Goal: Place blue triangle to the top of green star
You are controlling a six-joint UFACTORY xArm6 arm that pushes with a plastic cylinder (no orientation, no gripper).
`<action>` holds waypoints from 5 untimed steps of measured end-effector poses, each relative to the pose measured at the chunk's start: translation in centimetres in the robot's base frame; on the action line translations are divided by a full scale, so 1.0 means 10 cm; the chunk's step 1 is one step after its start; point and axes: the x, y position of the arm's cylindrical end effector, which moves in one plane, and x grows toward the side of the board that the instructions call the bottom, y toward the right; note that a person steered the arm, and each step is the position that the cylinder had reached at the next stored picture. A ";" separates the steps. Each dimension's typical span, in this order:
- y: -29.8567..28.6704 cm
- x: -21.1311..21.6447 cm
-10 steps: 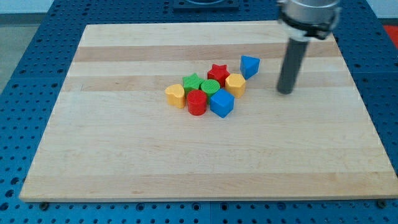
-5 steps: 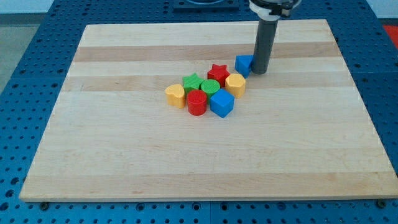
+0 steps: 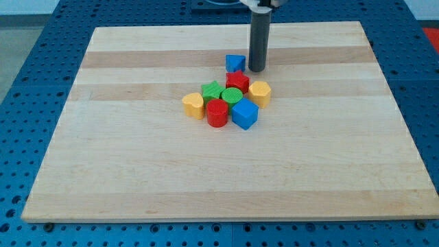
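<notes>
The blue triangle [image 3: 235, 63] lies on the wooden board [image 3: 137, 158] just above the cluster of blocks. My tip [image 3: 256, 70] stands right beside it, on its right side, touching or nearly touching. The green star [image 3: 212, 90] sits below and left of the blue triangle, at the cluster's upper left. The red star [image 3: 237, 80] lies directly below the triangle, between it and the rest of the cluster.
The cluster also holds a green cylinder [image 3: 231, 96], a yellow hexagon-like block [image 3: 260, 92] at the right, a blue cube [image 3: 245, 114], a red cylinder [image 3: 217, 112] and a yellow heart-like block [image 3: 194, 105] at the left.
My tip swept from the right of the board up and left, reached the blue triangle and pushed it left, from above the yellow block to above the red star.
</notes>
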 end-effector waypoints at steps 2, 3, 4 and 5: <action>-0.31 -0.08; -0.53 -0.08; -0.60 -0.08; -0.33 -0.08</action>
